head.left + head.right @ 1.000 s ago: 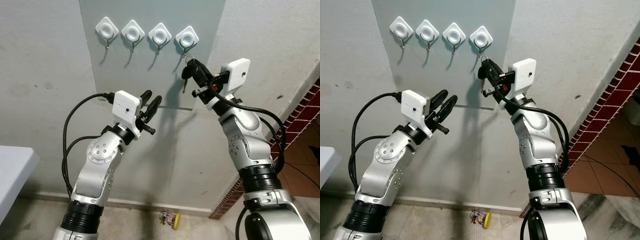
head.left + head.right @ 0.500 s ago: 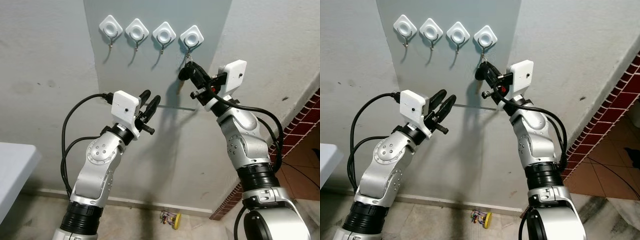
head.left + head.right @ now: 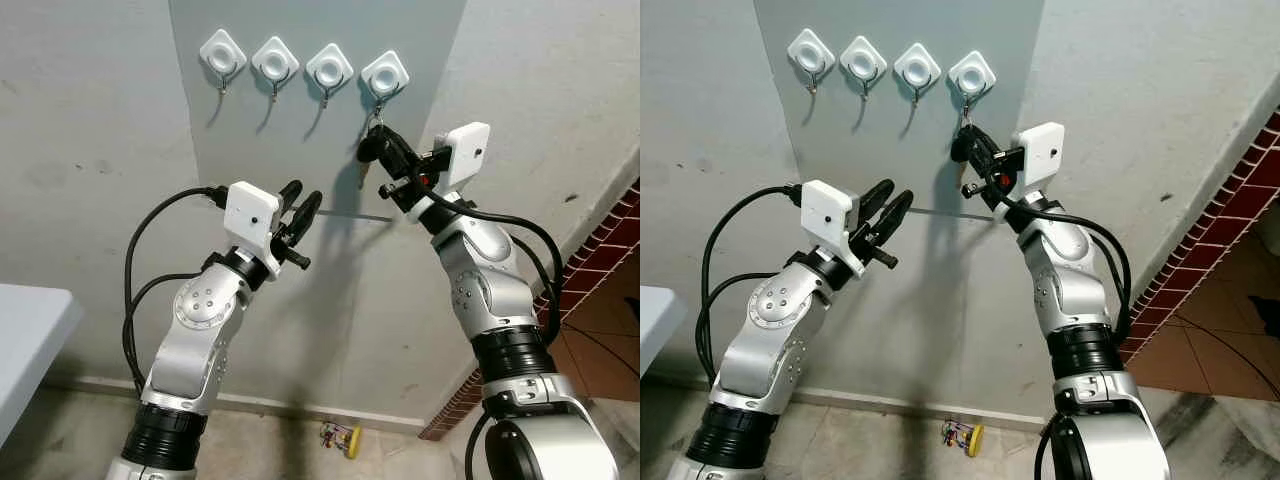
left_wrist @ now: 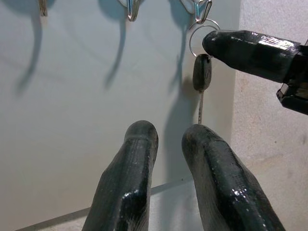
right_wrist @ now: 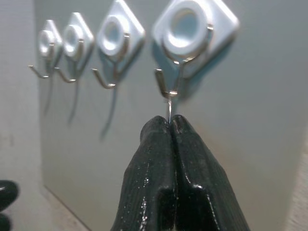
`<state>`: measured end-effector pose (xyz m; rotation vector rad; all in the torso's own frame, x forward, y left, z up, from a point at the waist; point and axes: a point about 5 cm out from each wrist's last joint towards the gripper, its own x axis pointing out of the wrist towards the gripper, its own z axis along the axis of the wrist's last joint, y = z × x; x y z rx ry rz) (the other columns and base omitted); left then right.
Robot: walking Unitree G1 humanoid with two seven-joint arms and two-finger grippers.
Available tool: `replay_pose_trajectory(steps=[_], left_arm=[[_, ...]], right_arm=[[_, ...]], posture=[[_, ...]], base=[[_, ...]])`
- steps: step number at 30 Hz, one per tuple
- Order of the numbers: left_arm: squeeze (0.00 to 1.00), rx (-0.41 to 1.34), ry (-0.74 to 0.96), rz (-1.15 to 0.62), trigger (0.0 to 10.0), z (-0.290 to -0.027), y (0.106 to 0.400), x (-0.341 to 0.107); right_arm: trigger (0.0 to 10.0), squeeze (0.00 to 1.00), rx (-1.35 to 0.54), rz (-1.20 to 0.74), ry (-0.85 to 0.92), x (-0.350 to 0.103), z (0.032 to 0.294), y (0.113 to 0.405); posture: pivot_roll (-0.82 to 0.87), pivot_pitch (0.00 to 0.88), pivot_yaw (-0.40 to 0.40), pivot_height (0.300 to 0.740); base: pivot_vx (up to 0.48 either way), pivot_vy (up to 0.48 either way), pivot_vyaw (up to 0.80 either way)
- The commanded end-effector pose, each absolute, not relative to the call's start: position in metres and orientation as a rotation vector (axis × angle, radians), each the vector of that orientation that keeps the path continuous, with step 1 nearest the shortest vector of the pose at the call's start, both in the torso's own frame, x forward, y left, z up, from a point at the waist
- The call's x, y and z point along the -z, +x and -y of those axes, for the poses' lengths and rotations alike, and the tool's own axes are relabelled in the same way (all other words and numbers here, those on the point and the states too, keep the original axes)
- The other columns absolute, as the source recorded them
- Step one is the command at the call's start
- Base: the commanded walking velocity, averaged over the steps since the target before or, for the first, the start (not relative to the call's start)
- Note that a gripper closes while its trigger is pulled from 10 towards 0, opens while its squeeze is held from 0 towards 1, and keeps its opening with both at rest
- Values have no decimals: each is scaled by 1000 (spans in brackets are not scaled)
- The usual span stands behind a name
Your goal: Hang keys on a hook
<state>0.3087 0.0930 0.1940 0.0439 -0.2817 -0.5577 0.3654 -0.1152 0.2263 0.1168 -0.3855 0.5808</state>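
Four white diamond-shaped hooks are stuck in a row on a grey wall panel. My right gripper (image 3: 382,136) (image 5: 170,120) is just below the rightmost hook (image 3: 385,73) (image 5: 169,89), shut on a thin key ring (image 4: 202,37). A black-headed key (image 3: 367,152) (image 4: 202,72) hangs from the ring. The ring's top edge meets the hook's lower tip; I cannot tell whether it is over the hook. My left gripper (image 3: 306,204) (image 4: 169,131) is raised lower left of the key, open and holding nothing.
The other three hooks (image 3: 274,59) are bare. A white table edge (image 3: 28,335) is at the lower left, and a red brick ledge (image 3: 600,240) runs down the right. A small yellow object (image 3: 343,438) lies on the floor by the wall.
The view has shifted slightly. Relative to the hooks, my right gripper with the key has edged a little to the left. The left arm has held still.
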Motion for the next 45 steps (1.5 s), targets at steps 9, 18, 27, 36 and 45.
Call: replay_pose_trajectory(steps=[9, 18, 27, 36, 45], left_arm=[[0, 571, 54, 299, 10000, -89, 306, -197], [0, 574, 52, 299, 10000, -87, 307, -197], [0, 573, 59, 300, 10000, -87, 307, -197], [0, 571, 67, 298, 10000, -87, 306, -197], [0, 571, 72, 299, 10000, -87, 306, -197]], right_arm=[[10000, 0, -463, 421, 239, -226, 137, 367], [10000, 0, -472, 443, 257, -226, 136, 365], [10000, 0, -508, 498, 323, -236, 135, 363], [10000, 0, -544, 447, 291, -226, 131, 362], [10000, 0, -556, 374, 252, -211, 129, 360]], posture=[[-10, 0, -67, 740], [-12, 0, -68, 740], [-8, 0, -70, 740], [-6, 0, -69, 740], [-7, 0, -64, 740]], base=[[0, 0, 0], [0, 0, 0], [0, 0, 0], [0, 0, 0], [0, 0, 0]])
